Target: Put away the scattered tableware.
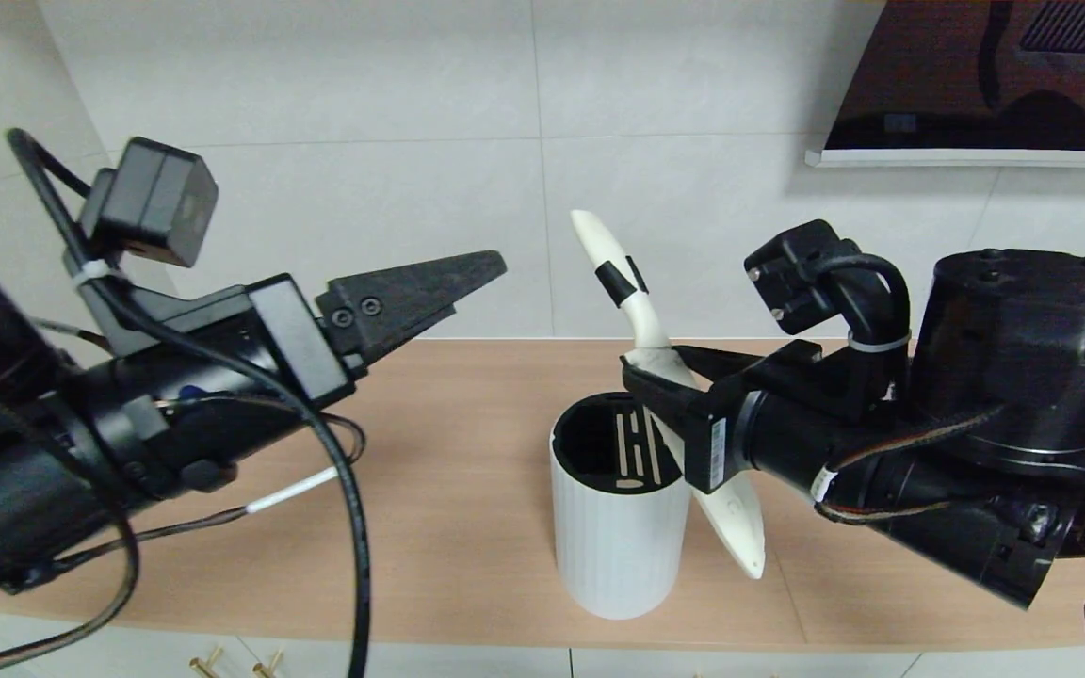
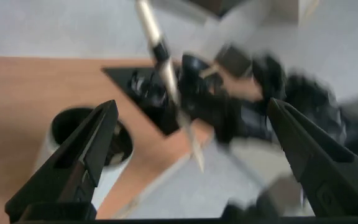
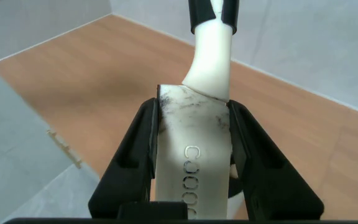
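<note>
A white ribbed utensil holder (image 1: 613, 527) stands on the wooden table (image 1: 448, 527), with slots in its dark insert. My right gripper (image 1: 665, 381) is shut on a white spoon-like utensil (image 1: 641, 315) with a black band on its handle. The utensil is tilted, its handle tip up toward the wall and its wide end (image 1: 740, 532) hanging just outside the holder's right side. The right wrist view has the fingers (image 3: 135, 155) clamped on the utensil (image 3: 194, 143). My left gripper (image 1: 467, 273) is raised to the left of the holder, open and empty, and its wrist view takes in the holder (image 2: 45, 149) and the utensil (image 2: 166, 74).
A white tiled wall rises behind the table. A dark panel (image 1: 985, 75) hangs at the upper right. Brass cabinet handles (image 1: 208, 662) sit below the table's front edge. Bare tabletop lies left of the holder.
</note>
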Available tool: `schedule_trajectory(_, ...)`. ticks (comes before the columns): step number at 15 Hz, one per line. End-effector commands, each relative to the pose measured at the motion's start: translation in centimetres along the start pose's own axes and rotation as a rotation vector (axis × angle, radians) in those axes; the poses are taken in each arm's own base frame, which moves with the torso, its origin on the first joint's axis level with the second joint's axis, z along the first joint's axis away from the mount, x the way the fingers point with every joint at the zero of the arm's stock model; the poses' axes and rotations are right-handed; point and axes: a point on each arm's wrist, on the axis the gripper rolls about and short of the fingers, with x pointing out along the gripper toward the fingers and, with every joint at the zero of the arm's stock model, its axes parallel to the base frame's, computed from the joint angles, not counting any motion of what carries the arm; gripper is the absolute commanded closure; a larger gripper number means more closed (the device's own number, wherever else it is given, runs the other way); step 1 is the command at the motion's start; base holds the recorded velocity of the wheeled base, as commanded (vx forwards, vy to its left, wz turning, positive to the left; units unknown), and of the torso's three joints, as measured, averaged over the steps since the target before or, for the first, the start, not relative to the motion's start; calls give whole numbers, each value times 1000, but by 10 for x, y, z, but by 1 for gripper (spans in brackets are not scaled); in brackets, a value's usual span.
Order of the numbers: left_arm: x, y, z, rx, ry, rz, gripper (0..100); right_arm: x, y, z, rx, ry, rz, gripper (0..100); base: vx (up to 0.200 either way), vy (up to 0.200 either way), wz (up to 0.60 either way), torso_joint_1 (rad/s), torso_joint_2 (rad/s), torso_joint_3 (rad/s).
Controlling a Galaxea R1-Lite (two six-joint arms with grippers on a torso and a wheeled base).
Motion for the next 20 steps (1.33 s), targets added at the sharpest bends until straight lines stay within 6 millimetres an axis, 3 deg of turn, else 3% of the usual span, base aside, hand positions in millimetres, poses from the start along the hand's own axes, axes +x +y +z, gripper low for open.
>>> schedule_trajectory(1, 32, 16, -29, -38, 39, 42, 0, 5, 9, -8, -7, 26, 9, 100, 0, 0, 0, 0, 0, 0)
schedule_trajectory(8, 45, 17, -46, -75, 69, 48, 0, 1, 35, -18, 3, 56, 93, 100, 0, 0, 0, 0, 0, 0)
schedule_trajectory(20, 55, 23, -53, -75, 28, 51, 0, -3, 40, -20, 3, 57, 113, 100, 0, 0, 0, 0, 0, 0)
